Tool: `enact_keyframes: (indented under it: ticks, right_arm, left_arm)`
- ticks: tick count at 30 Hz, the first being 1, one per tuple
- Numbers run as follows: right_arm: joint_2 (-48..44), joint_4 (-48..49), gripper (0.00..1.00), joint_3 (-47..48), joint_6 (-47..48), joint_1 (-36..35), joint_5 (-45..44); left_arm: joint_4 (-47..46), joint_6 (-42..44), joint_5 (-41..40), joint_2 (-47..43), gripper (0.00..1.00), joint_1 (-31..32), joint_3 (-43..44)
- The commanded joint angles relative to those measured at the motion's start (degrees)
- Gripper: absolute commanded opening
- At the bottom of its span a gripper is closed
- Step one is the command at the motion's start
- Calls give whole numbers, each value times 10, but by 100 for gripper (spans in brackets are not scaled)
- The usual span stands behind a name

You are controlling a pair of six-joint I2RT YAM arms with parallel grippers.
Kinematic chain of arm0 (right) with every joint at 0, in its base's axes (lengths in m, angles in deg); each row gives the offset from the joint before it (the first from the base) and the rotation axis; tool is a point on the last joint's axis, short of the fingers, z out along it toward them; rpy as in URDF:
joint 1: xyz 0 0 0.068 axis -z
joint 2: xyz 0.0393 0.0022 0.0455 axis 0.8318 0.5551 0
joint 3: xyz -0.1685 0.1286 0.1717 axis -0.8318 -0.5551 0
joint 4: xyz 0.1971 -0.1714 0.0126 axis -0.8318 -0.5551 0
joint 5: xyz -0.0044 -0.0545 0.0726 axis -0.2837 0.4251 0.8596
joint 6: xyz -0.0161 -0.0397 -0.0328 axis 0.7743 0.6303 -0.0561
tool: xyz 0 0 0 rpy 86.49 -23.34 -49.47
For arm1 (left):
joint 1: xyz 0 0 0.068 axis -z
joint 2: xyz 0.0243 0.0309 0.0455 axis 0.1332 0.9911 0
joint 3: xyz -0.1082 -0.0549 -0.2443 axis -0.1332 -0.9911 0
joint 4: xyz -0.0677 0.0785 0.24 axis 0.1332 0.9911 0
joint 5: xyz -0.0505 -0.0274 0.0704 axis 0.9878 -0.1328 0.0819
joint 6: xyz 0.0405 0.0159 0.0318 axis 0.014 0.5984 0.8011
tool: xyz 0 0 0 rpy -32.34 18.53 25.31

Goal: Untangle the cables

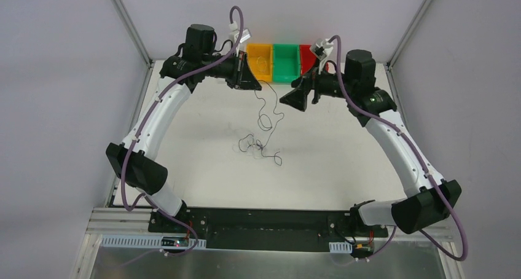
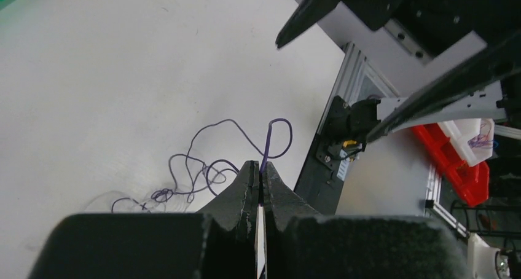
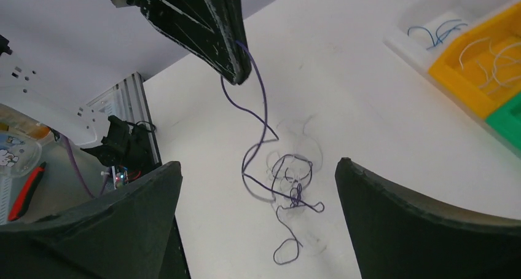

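A thin dark cable (image 1: 260,101) hangs from my left gripper (image 1: 254,86), raised over the far middle of the table, down to a knotted tangle (image 1: 258,145) lying on the white table. In the left wrist view my left gripper (image 2: 261,167) is shut on the purple-looking cable (image 2: 279,121), with the loops (image 2: 196,171) spread below. My right gripper (image 1: 291,99) hovers just right of the strand, open and holding nothing. In the right wrist view my right gripper (image 3: 258,163) frames the tangle (image 3: 295,190), and the left gripper (image 3: 232,67) pinches the strand above it.
Yellow (image 1: 260,61), green (image 1: 285,62) and red (image 1: 306,56) bins stand in a row at the table's far edge. In the right wrist view a white tray (image 3: 424,39) and the yellow bin (image 3: 467,76) hold loose wires. Aluminium frame posts (image 1: 129,21) flank the table.
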Motion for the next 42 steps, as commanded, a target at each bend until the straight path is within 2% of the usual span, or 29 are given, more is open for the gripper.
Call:
enact_keyframes:
  ticks: [1,6,9,10,14,19,22,25,29,36,39,42]
  right_arm:
    - [18,199,99,-32,-58,-48,-41]
    - [48,288,99,-63,-62,-106,-167]
    - [61,328,91,-81,-51,-137,-232]
    - [64,338,86,-91,-49,-144,-254]
    - [72,354,54,-110,-61,-151,-297]
    - [59,348,21,-147,-81,-139,-286]
    - [48,328,14,-156,-89,-129,-258]
    - [40,298,2,-150,-103,-109,-220]
    - [34,283,0,-117,-150,-78,-184]
    - [50,295,0,1,-238,-51,-144]
    - [74,333,0,40,-293,-52,-167]
    - [120,356,0,82,-348,-59,-192]
  left_arm:
    - [-114,-112,29,8,0,6,27]
    - [-194,-195,21,14,0,7,17]
    - [-231,-240,11,14,0,7,6]
    - [-242,-252,10,12,0,6,2]
    - [-288,-298,0,5,0,-3,-14]
    - [-311,-329,-28,-3,0,-36,-22]
    - [-324,-347,-40,-6,0,-62,-35]
    - [-325,-361,-50,-9,0,-102,-58]
    - [-324,-346,-47,-23,0,-137,-117]
    - [-293,-282,-62,-48,0,-139,-262]
    - [-296,-275,-37,-42,0,-96,-280]
    - [-350,-282,1,-31,0,-29,-266]
